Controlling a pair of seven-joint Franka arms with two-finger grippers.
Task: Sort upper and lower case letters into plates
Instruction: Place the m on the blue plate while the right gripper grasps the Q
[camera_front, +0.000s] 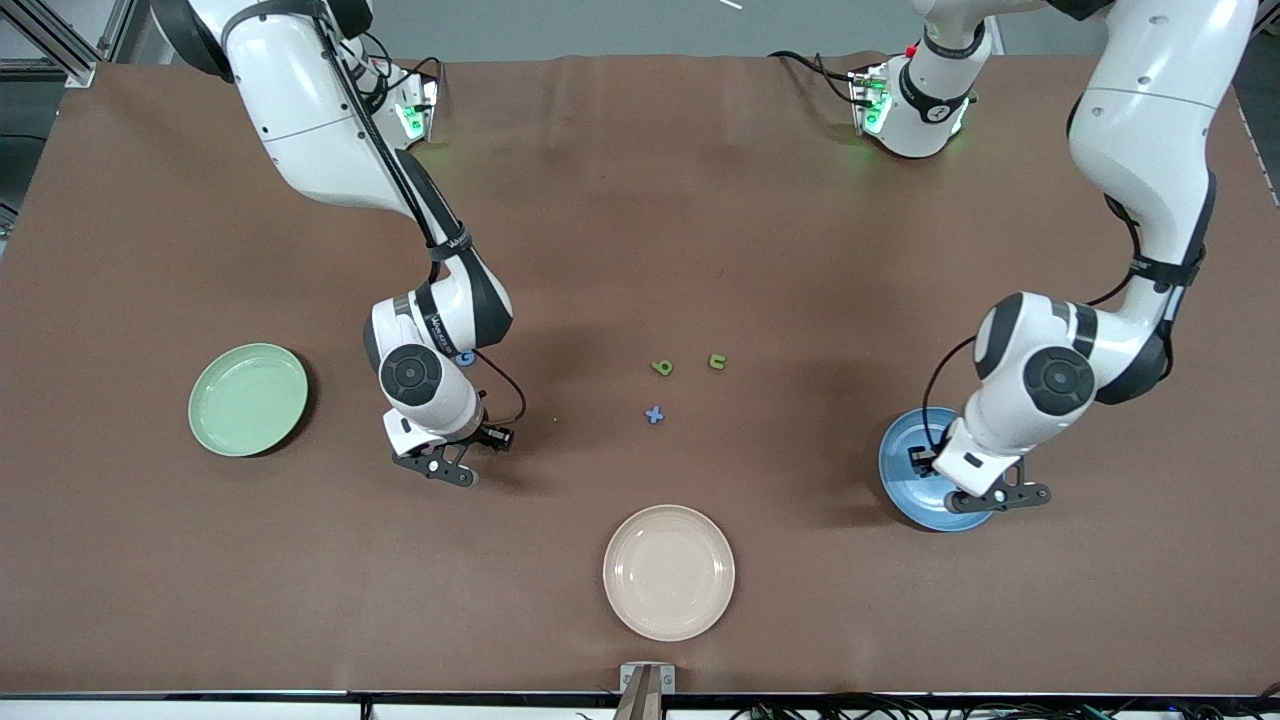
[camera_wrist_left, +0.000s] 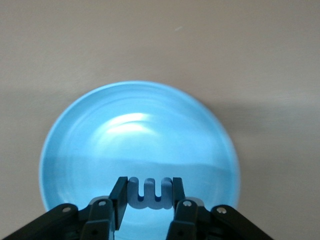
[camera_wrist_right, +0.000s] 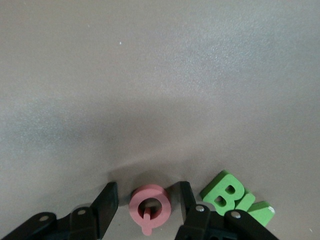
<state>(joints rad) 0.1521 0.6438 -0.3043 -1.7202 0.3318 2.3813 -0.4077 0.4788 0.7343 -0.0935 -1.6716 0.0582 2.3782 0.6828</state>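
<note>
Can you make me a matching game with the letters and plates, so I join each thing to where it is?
Things:
1. blue letter
2. pink Q
3. green B
4. cream plate

Places:
A. lying on the table beside the pink Q
B. nearest the front camera, with nothing on it
C. gripped in the left end effector over the blue plate
D. on the table between the open fingers of the right end effector

Pairs: 1-C, 2-D, 3-A, 4-B
</note>
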